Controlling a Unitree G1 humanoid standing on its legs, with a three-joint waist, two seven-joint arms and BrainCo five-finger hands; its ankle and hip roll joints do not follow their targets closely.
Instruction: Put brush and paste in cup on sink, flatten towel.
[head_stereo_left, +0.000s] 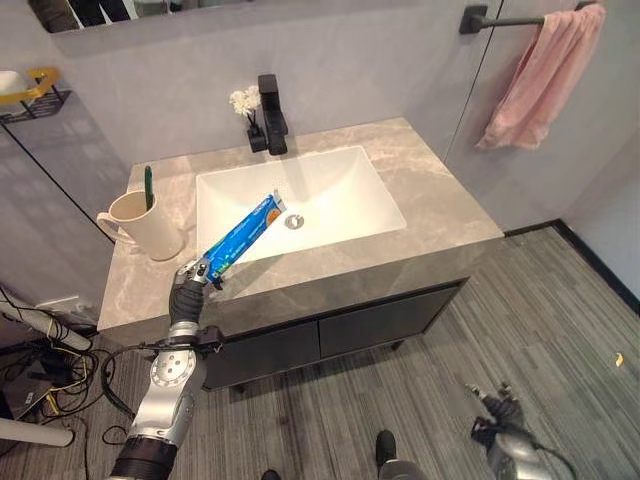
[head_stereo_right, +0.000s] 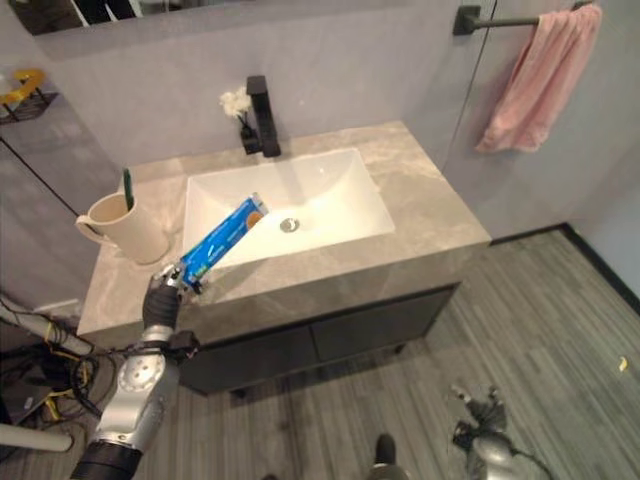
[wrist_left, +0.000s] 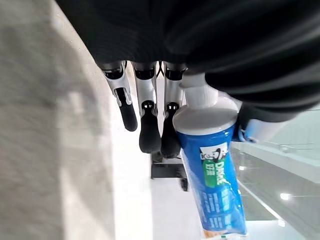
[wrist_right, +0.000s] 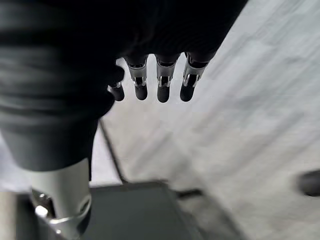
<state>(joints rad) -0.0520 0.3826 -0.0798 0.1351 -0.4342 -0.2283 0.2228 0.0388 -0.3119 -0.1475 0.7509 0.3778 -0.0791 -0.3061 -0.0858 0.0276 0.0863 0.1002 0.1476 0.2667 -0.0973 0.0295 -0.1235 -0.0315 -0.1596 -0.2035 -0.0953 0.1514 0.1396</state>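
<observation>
Blue with a white cap end and an orange far tip, the toothpaste tube (head_stereo_left: 243, 234) slants up toward one o'clock from the left hand (head_stereo_left: 190, 283), over the front left edge of the white rectangular basin (head_stereo_left: 330, 185). That hand sits at the front lip of the grey marbled stone table (head_stereo_left: 440, 215). At ten o'clock from it stands a cream cup (head_stereo_left: 150, 226) with a side handle, a green toothbrush (head_stereo_left: 149, 186) upright inside. A black square tap (head_stereo_left: 270, 113) rises behind the basin, with a small sprig of white flowers (head_stereo_left: 243, 100) just beside it. A pink towel (head_stereo_left: 543, 75) hangs bunched and uneven from a black wall bar (head_stereo_left: 500, 17) at two o'clock. The right hand (head_stereo_left: 497, 412) hangs low over the grey wood-grain floor (head_stereo_left: 560, 330), well apart from the table.

From the right eye, the same layout: tube held slanted between cup and drain, towel crumpled on the bar.

Left wrist view: the tube's smooth glossy body and rounded white shoulder are pinched between the thumb and the curled dark-tipped fingers (wrist_left: 148, 132).

Right wrist view: the right hand's fingers (wrist_right: 162, 82) are spread fully open, holding nothing, above the floor.
</observation>
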